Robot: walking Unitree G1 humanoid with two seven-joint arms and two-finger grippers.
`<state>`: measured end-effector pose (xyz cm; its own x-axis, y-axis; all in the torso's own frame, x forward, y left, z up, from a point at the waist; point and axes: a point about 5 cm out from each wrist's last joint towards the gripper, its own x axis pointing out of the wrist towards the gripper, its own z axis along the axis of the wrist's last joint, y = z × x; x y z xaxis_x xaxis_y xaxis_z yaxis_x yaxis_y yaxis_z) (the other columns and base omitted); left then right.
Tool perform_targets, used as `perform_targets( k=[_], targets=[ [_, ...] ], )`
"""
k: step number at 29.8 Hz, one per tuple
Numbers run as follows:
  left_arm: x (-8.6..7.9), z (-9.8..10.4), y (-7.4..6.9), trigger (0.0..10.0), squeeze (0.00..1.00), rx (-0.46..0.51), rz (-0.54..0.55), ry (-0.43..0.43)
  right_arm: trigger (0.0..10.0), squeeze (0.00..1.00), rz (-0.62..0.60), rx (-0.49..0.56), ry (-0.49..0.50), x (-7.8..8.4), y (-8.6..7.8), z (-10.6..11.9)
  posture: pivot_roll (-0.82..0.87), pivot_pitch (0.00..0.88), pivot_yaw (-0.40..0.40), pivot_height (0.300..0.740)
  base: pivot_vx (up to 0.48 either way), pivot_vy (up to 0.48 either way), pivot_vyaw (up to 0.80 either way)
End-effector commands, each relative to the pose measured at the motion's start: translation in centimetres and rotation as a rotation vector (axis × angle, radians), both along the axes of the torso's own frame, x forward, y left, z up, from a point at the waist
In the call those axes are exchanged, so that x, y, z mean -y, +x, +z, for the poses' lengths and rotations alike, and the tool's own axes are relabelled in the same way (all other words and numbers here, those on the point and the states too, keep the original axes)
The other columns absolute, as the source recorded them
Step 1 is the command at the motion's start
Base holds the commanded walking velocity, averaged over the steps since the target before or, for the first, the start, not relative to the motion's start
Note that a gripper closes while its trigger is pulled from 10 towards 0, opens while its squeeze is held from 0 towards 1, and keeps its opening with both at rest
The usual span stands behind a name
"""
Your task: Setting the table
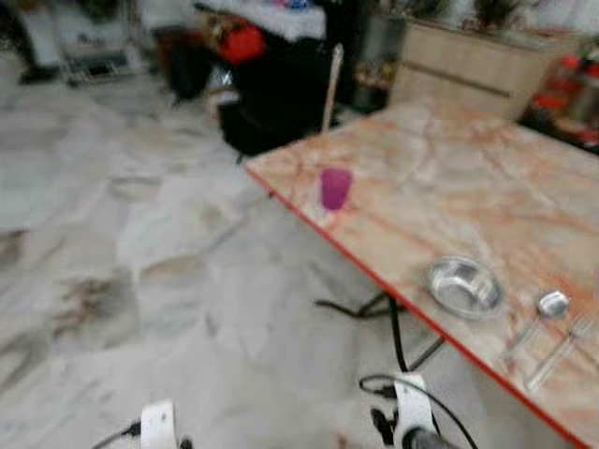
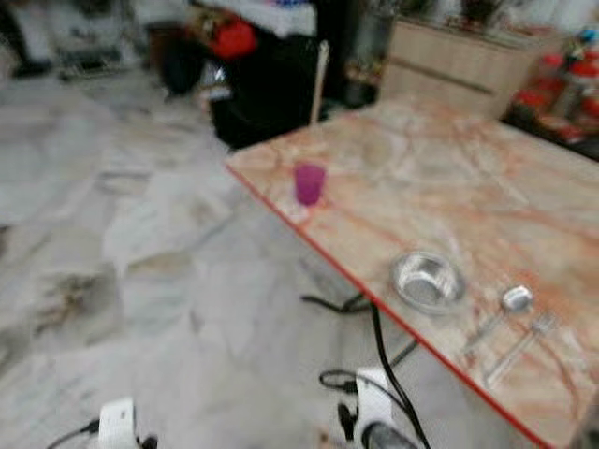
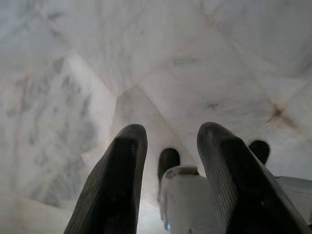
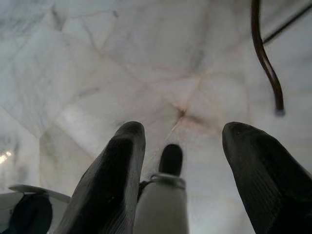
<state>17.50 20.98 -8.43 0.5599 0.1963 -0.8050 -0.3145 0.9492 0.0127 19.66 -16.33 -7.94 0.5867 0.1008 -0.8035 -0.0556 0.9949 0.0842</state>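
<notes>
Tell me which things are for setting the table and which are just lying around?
For setting the table:
- purple cup, near the table's corner
- metal bowl, by the red edge
- spoon and fork, side by side past the bowl

Just lying around:
- red bag on dark furniture across the room
- black table leg on the marble floor
- wooden cabinet behind the table

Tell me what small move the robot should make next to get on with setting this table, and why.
Probably step forward and turn right toward the pink marble table. Both arms hang low over the pale floor, the left gripper and right gripper with jaws apart and empty, while the purple plastic cup, round steel bowl, metal spoon and fork sit ahead to the right.
</notes>
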Motion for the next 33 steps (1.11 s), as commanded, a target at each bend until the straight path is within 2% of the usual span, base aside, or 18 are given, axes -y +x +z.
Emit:
perform_targets(
  k=[1, 6, 33],
  targets=[
    [0.44, -0.06, 0.05, 10.0, 0.00, -0.003, -0.009, -0.009, 10.0, 0.00, -0.009, -0.001, -0.017, 0.58, -0.06, 0.01, 0.10, 0.000, 0.002, 0.740, 0.000, 0.000, -0.79],
    [0.71, -0.16, -0.05, 10.0, 0.00, -0.015, -0.051, -0.001, 10.0, 0.00, -0.014, 0.001, -0.022, 0.67, -0.02, 0.03, 0.09, 0.000, 0.005, 0.740, 0.000, 0.000, -0.79],
    [0.56, 0.02, 0.28, 10.0, 0.00, -0.006, -0.057, 0.006, 10.0, 0.00, -0.025, 0.003, -0.017, 0.57, -0.03, 0.02, 0.09, 0.000, 0.011, 0.740, 0.000, 0.000, -0.79]
  ],
)
